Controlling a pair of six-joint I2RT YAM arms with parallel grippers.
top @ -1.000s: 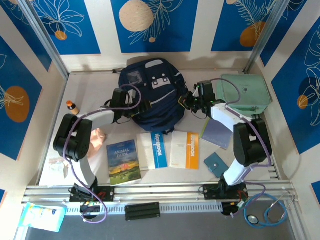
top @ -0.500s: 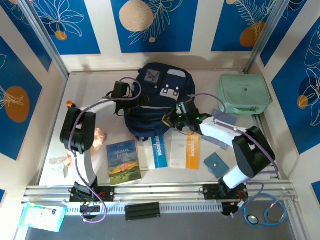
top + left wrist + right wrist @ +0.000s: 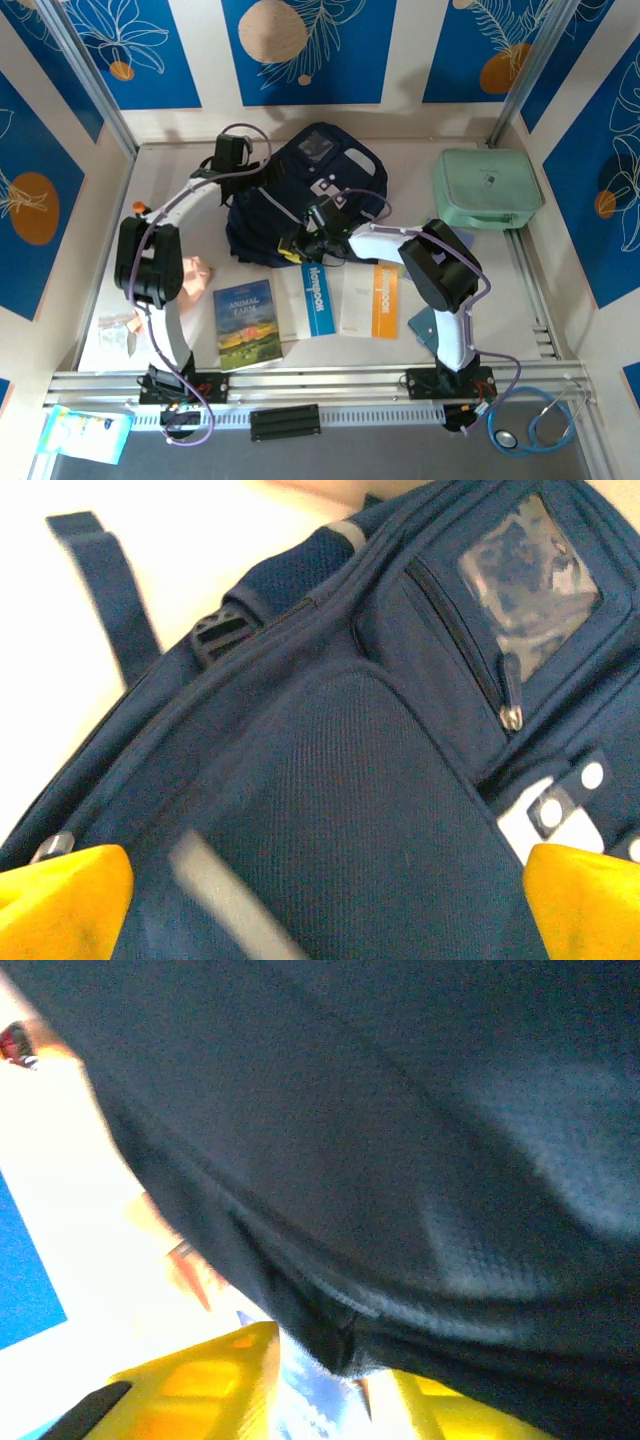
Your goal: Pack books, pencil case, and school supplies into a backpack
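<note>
Two states: we read the left gripper (image 3: 325,890) spread wide over the backpack (image 3: 400,810), the right gripper (image 3: 330,1355) slightly parted at its edge.

You have the backpack (image 3: 350,165) lying on the table (image 3: 180,170) at the middle of the far edge, and a green case (image 3: 487,188) in the far right corner. Three books (image 3: 316,297) lie in a row near the front edge, with a teal booklet (image 3: 415,322) just right of them. A small bottle (image 3: 140,209) stands by the left edge.
</note>
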